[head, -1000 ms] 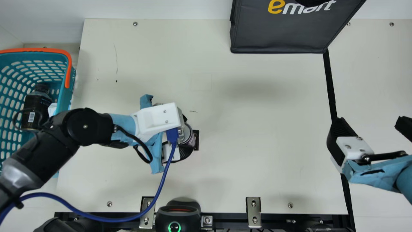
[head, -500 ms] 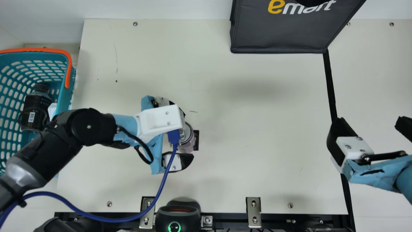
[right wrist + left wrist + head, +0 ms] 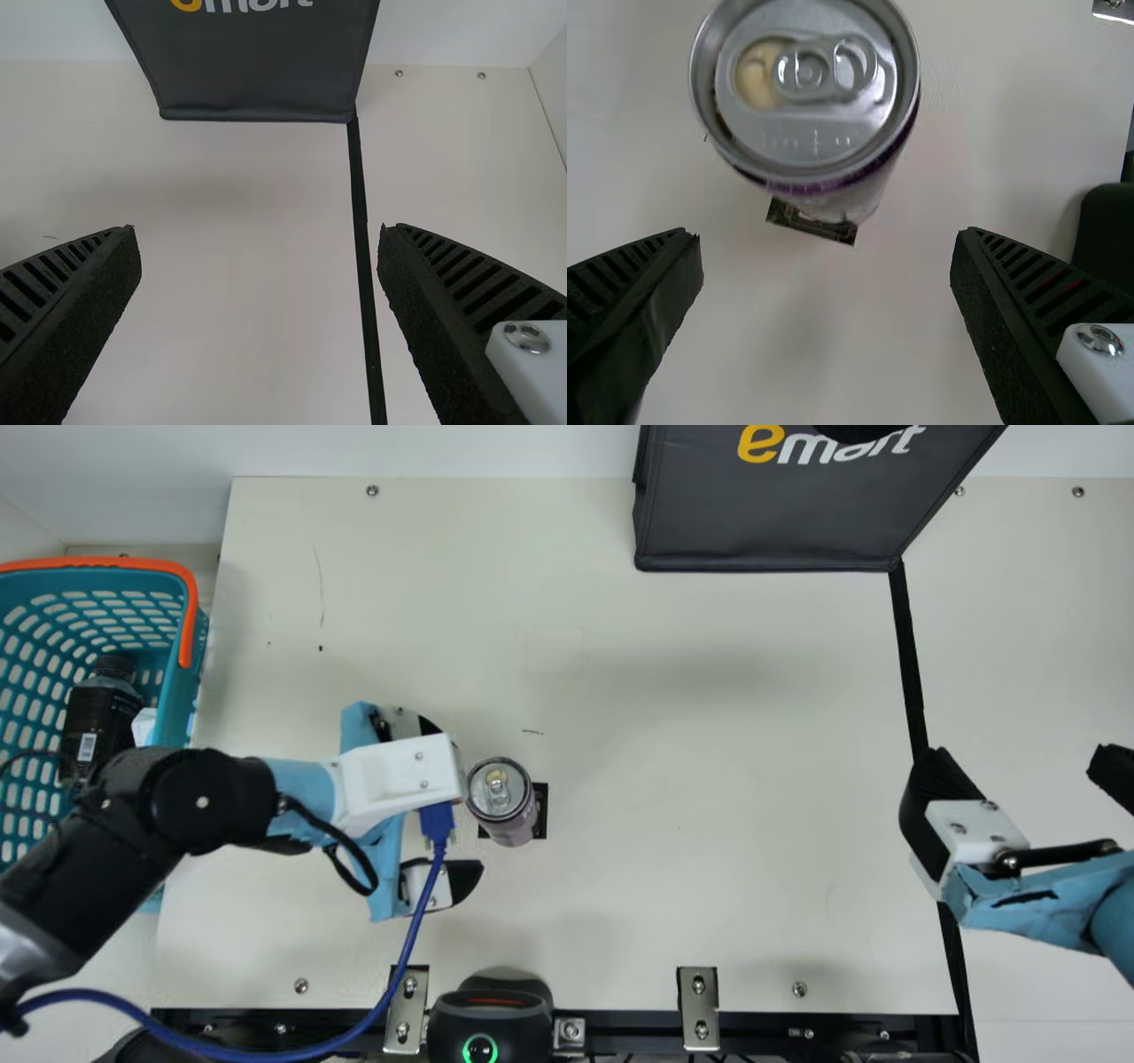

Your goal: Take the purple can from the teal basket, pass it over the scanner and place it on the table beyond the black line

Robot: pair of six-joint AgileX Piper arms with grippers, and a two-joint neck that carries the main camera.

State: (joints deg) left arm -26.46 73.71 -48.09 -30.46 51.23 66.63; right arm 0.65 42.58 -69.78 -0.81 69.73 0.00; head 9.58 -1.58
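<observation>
My left gripper [image 3: 467,804] is wide open with nothing in it. Just beyond its fingertips, the can [image 3: 509,828] stands upright on the table [image 3: 709,797], a black patch [image 3: 541,812] at its base. Off to the gripper's side, near the main view's bottom edge, I see the scanner [image 3: 490,1014]. Behind it is the basket [image 3: 182,700], a dark bottle [image 3: 96,717] inside. Well past the can, my right gripper [image 3: 1019,766] hangs open and empty by the black line [image 3: 908,664].
</observation>
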